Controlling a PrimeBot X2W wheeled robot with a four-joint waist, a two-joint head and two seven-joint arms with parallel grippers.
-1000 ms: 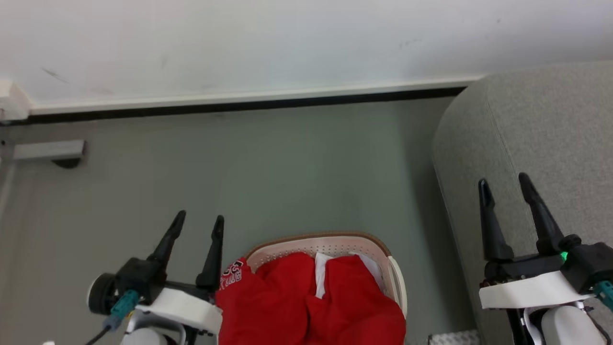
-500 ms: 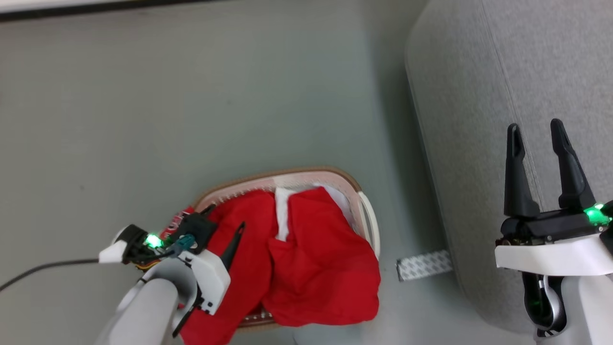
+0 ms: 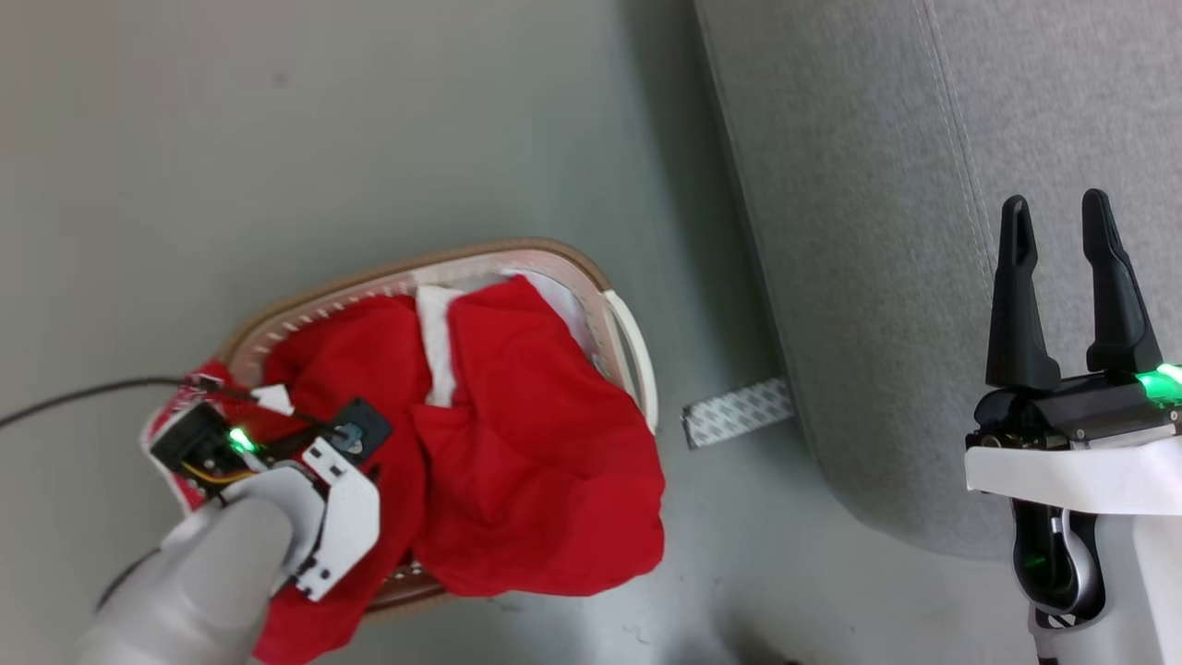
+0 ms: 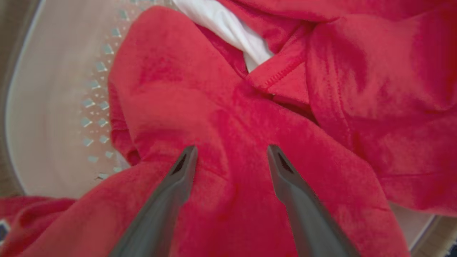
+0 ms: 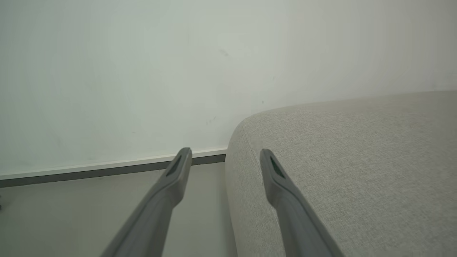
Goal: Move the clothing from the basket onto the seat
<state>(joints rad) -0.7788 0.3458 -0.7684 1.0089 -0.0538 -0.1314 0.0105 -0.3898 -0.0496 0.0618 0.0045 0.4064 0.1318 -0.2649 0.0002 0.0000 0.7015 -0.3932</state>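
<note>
Since a second ago the left gripper has swung from beside the basket to above the clothing, pointing down into it; the head camera has tipped downward too.

The left wrist view shows the fingers spread apart over a red fold, gripping nothing, with a white trim beyond and the basket's perforated wall to the side. In the head view the wrist housing hides those fingers.

The clothing is heaped in the basket and spills over its near and left rim. A band of floor separates the basket from the seat.

The right gripper is over the seat, fingers apart. Its wrist view shows the seat's rounded edge and a wall.
</note>
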